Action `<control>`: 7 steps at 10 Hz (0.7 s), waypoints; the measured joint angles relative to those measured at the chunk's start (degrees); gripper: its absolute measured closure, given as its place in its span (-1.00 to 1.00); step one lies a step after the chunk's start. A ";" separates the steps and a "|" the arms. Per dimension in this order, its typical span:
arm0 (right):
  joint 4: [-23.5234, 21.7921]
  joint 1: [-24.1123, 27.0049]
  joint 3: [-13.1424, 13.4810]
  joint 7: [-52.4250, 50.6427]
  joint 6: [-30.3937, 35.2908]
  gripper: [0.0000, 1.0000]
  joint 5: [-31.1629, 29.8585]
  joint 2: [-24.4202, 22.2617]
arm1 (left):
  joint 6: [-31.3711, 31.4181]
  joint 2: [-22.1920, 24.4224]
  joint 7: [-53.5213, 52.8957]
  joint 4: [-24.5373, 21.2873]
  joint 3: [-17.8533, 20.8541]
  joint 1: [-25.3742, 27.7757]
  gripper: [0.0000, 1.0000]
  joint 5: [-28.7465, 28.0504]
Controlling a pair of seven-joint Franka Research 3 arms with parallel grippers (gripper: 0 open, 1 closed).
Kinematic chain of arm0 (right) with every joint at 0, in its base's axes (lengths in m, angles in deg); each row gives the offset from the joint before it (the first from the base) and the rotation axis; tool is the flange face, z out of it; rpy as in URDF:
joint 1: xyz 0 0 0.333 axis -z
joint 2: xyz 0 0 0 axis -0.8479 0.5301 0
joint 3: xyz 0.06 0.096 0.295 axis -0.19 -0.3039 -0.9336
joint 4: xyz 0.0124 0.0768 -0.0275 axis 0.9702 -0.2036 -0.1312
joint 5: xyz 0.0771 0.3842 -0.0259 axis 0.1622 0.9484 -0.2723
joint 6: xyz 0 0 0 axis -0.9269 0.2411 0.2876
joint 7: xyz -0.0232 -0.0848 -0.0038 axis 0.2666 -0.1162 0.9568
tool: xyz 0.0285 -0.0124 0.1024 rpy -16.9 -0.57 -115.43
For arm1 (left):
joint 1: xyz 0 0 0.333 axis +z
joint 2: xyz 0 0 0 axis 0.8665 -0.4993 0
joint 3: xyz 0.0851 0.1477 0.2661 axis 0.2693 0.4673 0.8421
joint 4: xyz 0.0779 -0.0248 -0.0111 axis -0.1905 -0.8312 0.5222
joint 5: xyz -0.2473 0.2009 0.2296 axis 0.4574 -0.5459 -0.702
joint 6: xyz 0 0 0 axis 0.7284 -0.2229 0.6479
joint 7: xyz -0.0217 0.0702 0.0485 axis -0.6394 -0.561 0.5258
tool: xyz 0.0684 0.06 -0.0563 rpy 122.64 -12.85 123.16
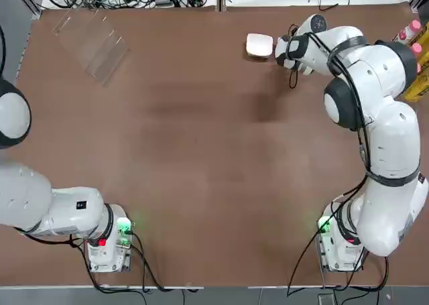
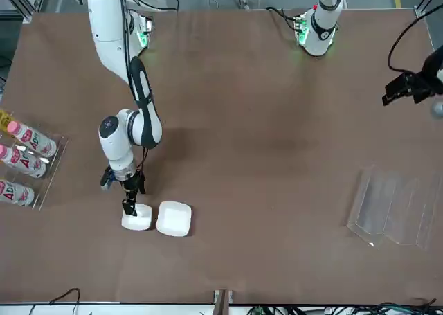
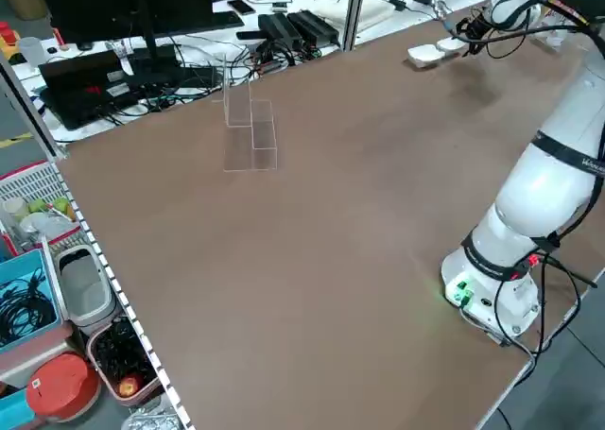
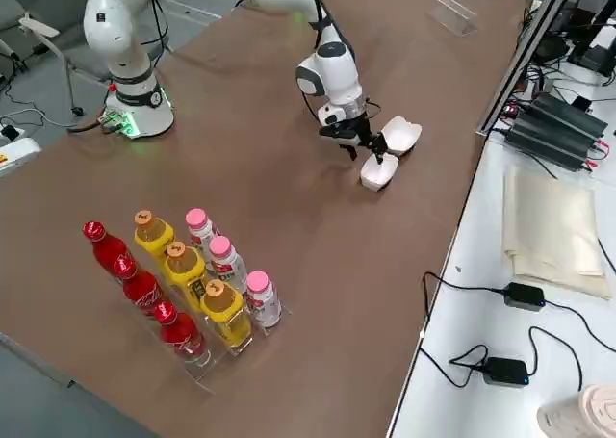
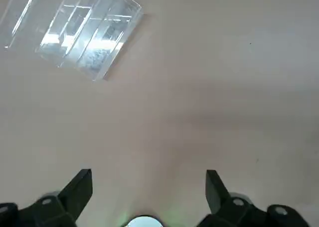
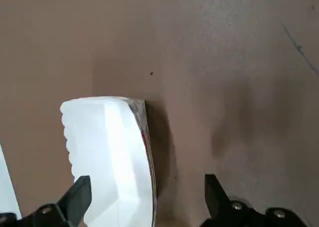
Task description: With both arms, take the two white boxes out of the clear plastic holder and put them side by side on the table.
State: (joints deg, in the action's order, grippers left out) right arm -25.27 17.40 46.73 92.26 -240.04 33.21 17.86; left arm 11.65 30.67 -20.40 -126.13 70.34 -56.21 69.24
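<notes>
Larger white box [image 2: 174,218]: rounded-corner, plain, lying flat on the table [image 1: 201,151] near its far edge, on the robot's right half.
Smaller white box [image 2: 137,218]: same plain white, rounded corners, just beside the larger one, the two nearly touching; in the right wrist view [image 6: 110,157] shows a thin seam with a reddish edge along one side.
Right gripper [image 2: 129,203]: pointing down, directly above the smaller white box; fingers spread wide, holding nothing; in the wrist view the box sits toward one fingertip rather than centred between them.
Clear plastic holder [image 1: 92,42]: transparent, stepped with slanted dividers, visible mostly by glinting edges; stands at the far left corner of the table, well apart from the boxes, with nothing in it.
Left gripper [image 5: 148,179]: raised above bare table at the robot's left side, fingers fully apart, holding nothing; holder seen farther off in its wrist view.
Bottles [image 4: 188,274]: red, yellow and white pink-capped, in a clear rack at the right edge of the table.
</notes>
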 joint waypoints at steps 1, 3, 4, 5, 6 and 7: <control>0.00 0.00 0.09 0.00 0.84 -1.00 0.00 -0.60 | -0.12 0.29 0.01 -0.02 0.03 0.12 -1.00 -0.12; 0.04 0.00 0.96 -0.01 3.80 -1.00 -0.01 -1.98 | -0.07 -0.17 0.01 -0.24 0.04 0.49 -1.00 -0.83; 0.04 -0.09 1.58 -0.08 5.50 -1.00 -0.05 -2.75 | -0.03 -0.58 0.01 -0.24 0.03 0.47 -1.00 -0.93; 0.05 -0.32 2.38 -0.36 7.08 -1.00 -0.22 -3.30 | 0.00 -0.96 0.01 -0.24 -0.02 0.43 -1.00 -0.94; 0.10 -0.72 3.54 -0.96 8.95 -1.00 -0.73 -3.76 | 0.01 -1.20 0.01 -0.24 -0.09 0.41 -1.00 -0.94; 0.19 -1.17 4.91 -1.38 11.11 -1.00 -2.18 -4.35 | 0.01 -1.31 -0.06 -0.24 -0.11 0.44 -1.00 -0.94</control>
State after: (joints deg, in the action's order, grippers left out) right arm -25.07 16.23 51.65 90.88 -228.92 31.03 13.51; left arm 11.67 29.36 -20.46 -126.37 70.24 -55.78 68.30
